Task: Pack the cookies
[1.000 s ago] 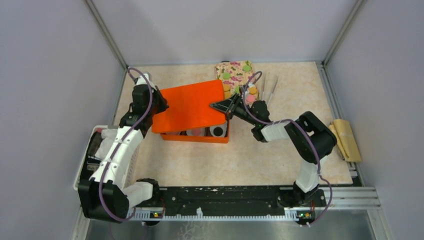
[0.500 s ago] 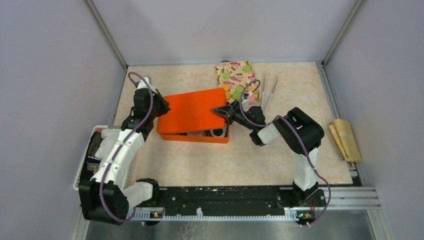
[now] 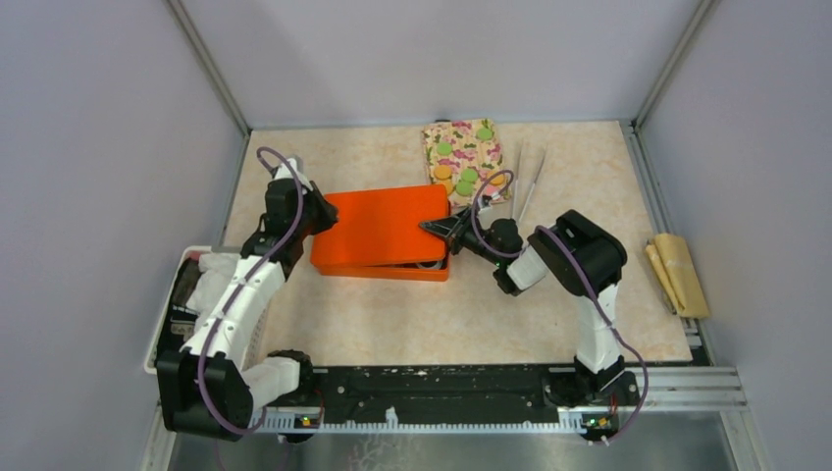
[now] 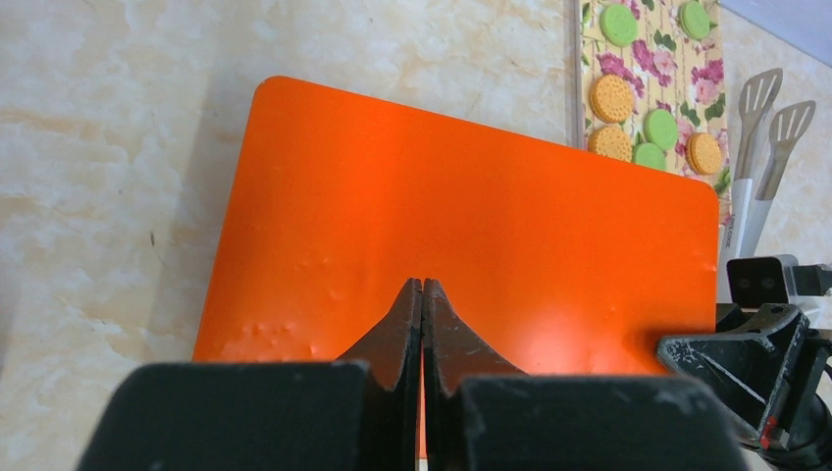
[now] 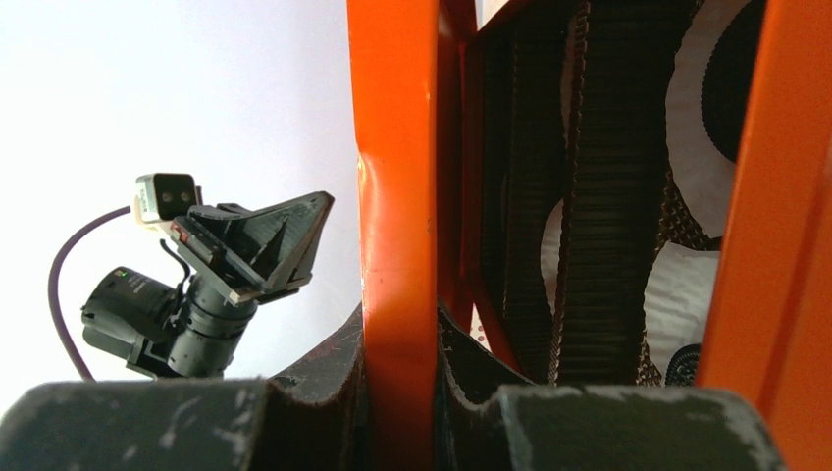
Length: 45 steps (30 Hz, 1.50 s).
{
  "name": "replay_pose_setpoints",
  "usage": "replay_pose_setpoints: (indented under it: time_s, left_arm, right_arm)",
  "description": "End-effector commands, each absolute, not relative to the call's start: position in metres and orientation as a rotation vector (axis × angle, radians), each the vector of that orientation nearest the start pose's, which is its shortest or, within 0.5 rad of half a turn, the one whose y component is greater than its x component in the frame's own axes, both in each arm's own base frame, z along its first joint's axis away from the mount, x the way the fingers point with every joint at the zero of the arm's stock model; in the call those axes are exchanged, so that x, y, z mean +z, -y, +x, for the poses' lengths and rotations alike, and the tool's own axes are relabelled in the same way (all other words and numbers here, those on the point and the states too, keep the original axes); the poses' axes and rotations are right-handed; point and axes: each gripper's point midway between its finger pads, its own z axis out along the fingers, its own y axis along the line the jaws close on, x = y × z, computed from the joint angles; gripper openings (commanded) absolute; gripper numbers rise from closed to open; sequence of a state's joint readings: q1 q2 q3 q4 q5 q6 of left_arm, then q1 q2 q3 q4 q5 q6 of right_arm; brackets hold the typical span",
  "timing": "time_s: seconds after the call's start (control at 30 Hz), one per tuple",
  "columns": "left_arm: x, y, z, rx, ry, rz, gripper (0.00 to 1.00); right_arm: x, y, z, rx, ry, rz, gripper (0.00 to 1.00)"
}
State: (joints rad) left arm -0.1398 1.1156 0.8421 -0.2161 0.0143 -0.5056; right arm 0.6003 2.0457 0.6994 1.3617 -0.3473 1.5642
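Note:
An orange lid (image 3: 383, 226) lies almost flat over the orange box (image 3: 388, 269). My right gripper (image 3: 433, 227) is shut on the lid's right edge (image 5: 396, 196), one finger on each face. Beneath the lid, the right wrist view shows white paper liners and a black cookie (image 5: 728, 83) inside the box. My left gripper (image 3: 323, 213) is shut, its tips (image 4: 423, 287) over the lid's (image 4: 471, 226) left part with nothing between them. More cookies, green (image 4: 618, 24) and orange (image 4: 611, 96), lie on a floral cloth (image 3: 461, 149) behind the box.
Two white-handled spatulas (image 3: 531, 177) lie right of the cloth, close behind my right arm. A beige folded item (image 3: 677, 271) sits at the table's right edge. A white basket (image 3: 192, 285) stands off the left edge beside my left arm.
The lid has come down from a tilt to nearly flat, hiding the liners seen before from above. Both grippers have moved with it, and the right arm has folded closer to the box.

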Motion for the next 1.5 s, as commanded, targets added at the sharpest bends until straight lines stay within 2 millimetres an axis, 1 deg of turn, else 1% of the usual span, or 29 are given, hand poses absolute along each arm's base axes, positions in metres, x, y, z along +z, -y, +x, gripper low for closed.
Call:
replay_pose_setpoints:
  time_s: [0.0,0.17,0.2,0.23,0.3,0.37,0.47,0.57,0.6,0.67,0.73,0.87,0.93,0.97,1.03,1.17,1.2,1.23,1.27,1.3,1.33,1.47]
  left_arm:
    - [0.194,0.089,0.357,-0.517,-2.035,-0.324,0.0]
    - [0.176,0.103,0.356,-0.601,-2.048,-0.285,0.0]
    - [0.171,0.105,0.355,-0.616,-2.05,-0.285,0.0]
    - [0.161,0.106,0.351,-0.625,-2.067,-0.289,0.0]
    - [0.154,0.109,0.352,-0.649,-2.055,-0.282,0.0]
    - [0.14,0.113,0.347,-0.671,-2.076,-0.281,0.0]
    - [0.123,0.12,0.336,-0.728,-2.112,-0.269,0.0]
    - [0.108,0.128,0.319,-0.793,-2.144,-0.268,0.0]
    - [0.105,0.13,0.314,-0.809,-2.146,-0.269,0.0]
    - [0.102,0.132,0.308,-0.825,-2.141,-0.27,0.0]
    - [0.103,0.13,0.305,-0.821,-2.13,-0.269,0.0]
    - [0.108,0.129,0.305,-0.811,-2.115,-0.258,0.0]
    - [0.11,0.13,0.305,-0.818,-2.111,-0.253,0.0]
    - [0.112,0.13,0.306,-0.818,-2.11,-0.251,0.0]
    - [0.115,0.129,0.307,-0.811,-2.103,-0.247,0.0]
    - [0.119,0.13,0.308,-0.816,-2.094,-0.237,0.0]
    - [0.118,0.131,0.308,-0.82,-2.095,-0.238,0.0]
    - [0.118,0.131,0.308,-0.825,-2.095,-0.238,0.0]
    - [0.117,0.132,0.307,-0.83,-2.097,-0.239,0.0]
    - [0.116,0.133,0.308,-0.837,-2.095,-0.238,0.0]
    - [0.115,0.134,0.307,-0.845,-2.099,-0.239,0.0]
    - [0.109,0.139,0.307,-0.885,-2.108,-0.239,0.0]
  right_arm:
    - [0.143,-0.339,0.34,1.891,-1.75,0.538,0.0]
    - [0.139,-0.333,0.338,1.888,-1.764,0.529,0.0]
    - [0.138,-0.333,0.338,1.887,-1.767,0.521,0.0]
    - [0.137,-0.333,0.337,1.885,-1.773,0.515,0.0]
    - [0.135,-0.333,0.337,1.884,-1.78,0.508,0.0]
    - [0.133,-0.333,0.337,1.887,-1.782,0.501,0.0]
    - [0.132,-0.33,0.338,1.883,-1.779,0.505,0.0]
    - [0.132,-0.324,0.339,1.877,-1.77,0.51,0.09]
    - [0.132,-0.321,0.339,1.872,-1.767,0.514,0.13]
    - [0.133,-0.317,0.34,1.86,-1.765,0.515,0.25]
    - [0.135,-0.314,0.339,1.854,-1.761,0.505,0.36]
    - [0.144,-0.308,0.335,1.864,-1.729,0.48,0.55]
    - [0.149,-0.306,0.333,1.845,-1.729,0.46,0.67]
    - [0.153,-0.305,0.333,1.829,-1.733,0.447,0.69]
    - [0.157,-0.304,0.333,1.762,-1.772,0.417,0.69]
    - [0.154,-0.294,0.336,1.538,-1.917,0.411,0.7]
    - [0.156,-0.289,0.337,1.481,-1.94,0.413,0.69]
    - [0.15,-0.283,0.336,1.409,-1.991,0.43,0.68]
    - [0.15,-0.277,0.336,1.341,-2.021,0.434,0.67]
    - [0.155,-0.271,0.336,1.285,-2.033,0.441,0.66]
    - [0.155,-0.265,0.336,1.227,-2.053,0.446,0.64]
    - [0.148,-0.243,0.334,1.033,-2.143,0.502,0.62]
